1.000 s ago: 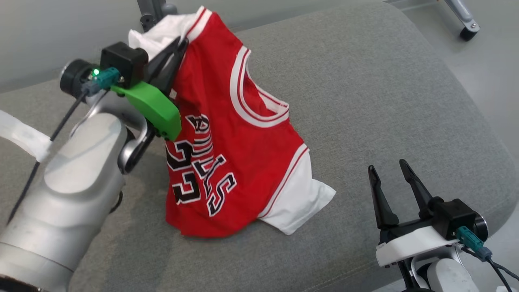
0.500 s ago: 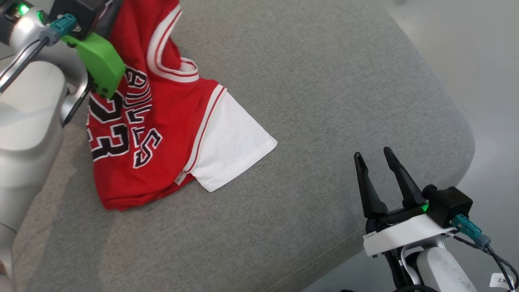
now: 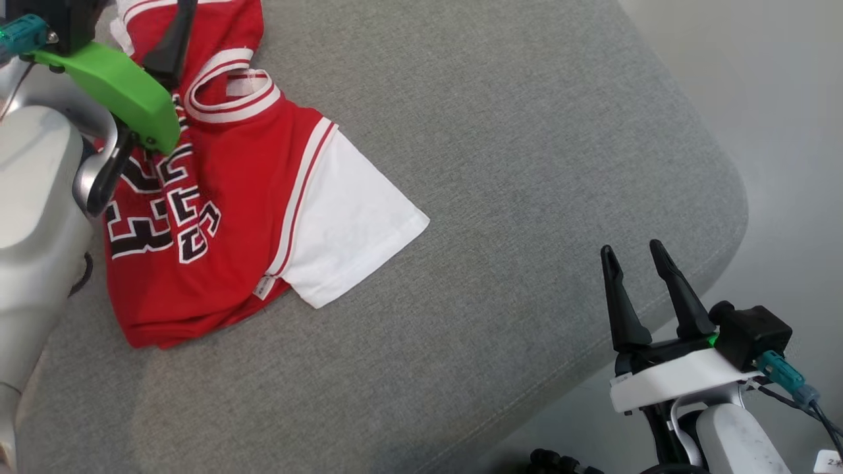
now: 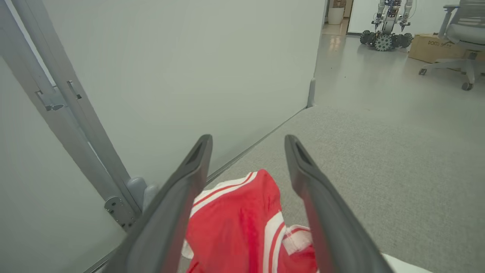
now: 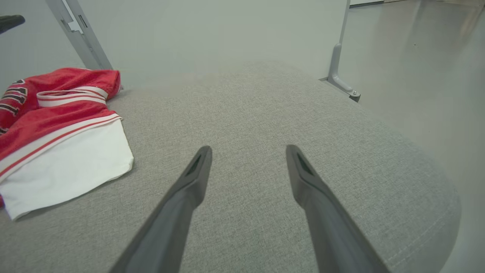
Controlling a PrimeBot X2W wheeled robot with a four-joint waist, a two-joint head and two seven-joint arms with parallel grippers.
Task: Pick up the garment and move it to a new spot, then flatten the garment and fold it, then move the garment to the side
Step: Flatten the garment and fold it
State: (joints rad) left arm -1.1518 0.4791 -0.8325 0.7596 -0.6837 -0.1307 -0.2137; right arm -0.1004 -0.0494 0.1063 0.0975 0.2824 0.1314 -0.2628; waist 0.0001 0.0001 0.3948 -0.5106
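The garment [image 3: 217, 191] is a red jersey with black-and-white lettering and a white sleeve. It lies rumpled on the grey cushion [image 3: 527, 164], at its left side. My left gripper [image 4: 248, 140] hangs open just above the garment's [image 4: 235, 223] collar end, with nothing between its fingers. One of those dark fingers [image 3: 172, 39] shows at the head view's top left. My right gripper [image 3: 631, 250] stands open at the cushion's near right edge, well clear of the garment [image 5: 57, 113]. Its fingers [image 5: 189, 189] point across bare cushion.
The cushion's rounded edge [image 3: 724, 217] drops to pale floor on the right. A light wall panel with a grey metal post [image 4: 75, 113] stands right behind the garment. Far off across the floor are another wheeled robot [image 4: 386, 34], a cardboard box [image 4: 428, 45] and an office chair [image 4: 462, 38].
My left gripper has opened and let go of the garment, which has dropped from hanging to lying on the cushion. The head camera has swung, shifting the whole picture. The right gripper stays open.
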